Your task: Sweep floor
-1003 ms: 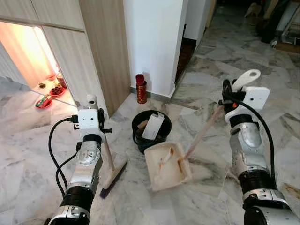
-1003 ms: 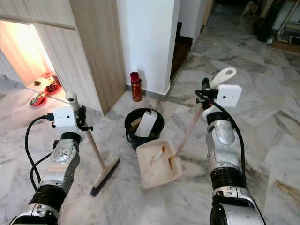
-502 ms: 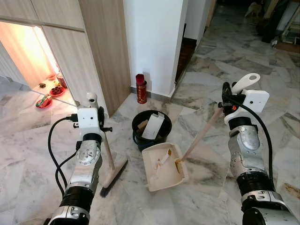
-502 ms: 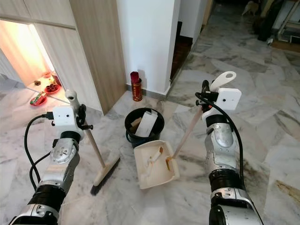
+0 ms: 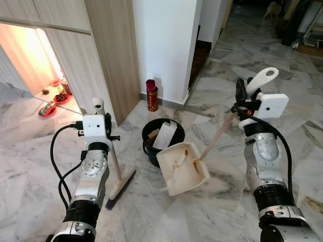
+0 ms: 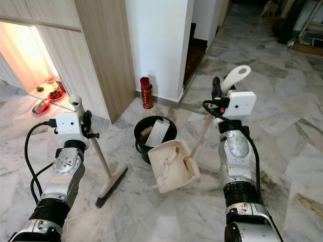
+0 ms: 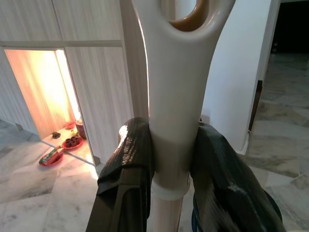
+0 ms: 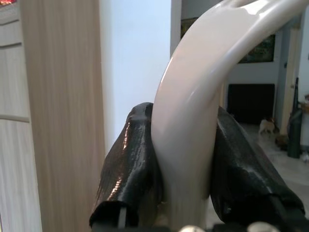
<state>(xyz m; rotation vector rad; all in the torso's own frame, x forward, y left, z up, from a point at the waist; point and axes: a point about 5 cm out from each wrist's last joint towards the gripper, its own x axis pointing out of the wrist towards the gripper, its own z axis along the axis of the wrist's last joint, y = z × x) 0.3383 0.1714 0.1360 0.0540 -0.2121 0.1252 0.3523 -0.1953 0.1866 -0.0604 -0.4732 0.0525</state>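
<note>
Both jaws clamped: right gripper (image 8: 186,203) on dustpan (image 5: 181,169) handle, pan tilted beside bin (image 5: 162,138); left gripper (image 7: 175,188) on broom (image 5: 120,182) handle. Light, stiff plastic; grip near handle tops.

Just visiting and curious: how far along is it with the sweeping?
Debris already sits in the dustpan. The right gripper holds the pan tilted beside the black bin, which holds trash; the left gripper holds the broom on the floor. Tipping the pan's load in looks left.
</note>
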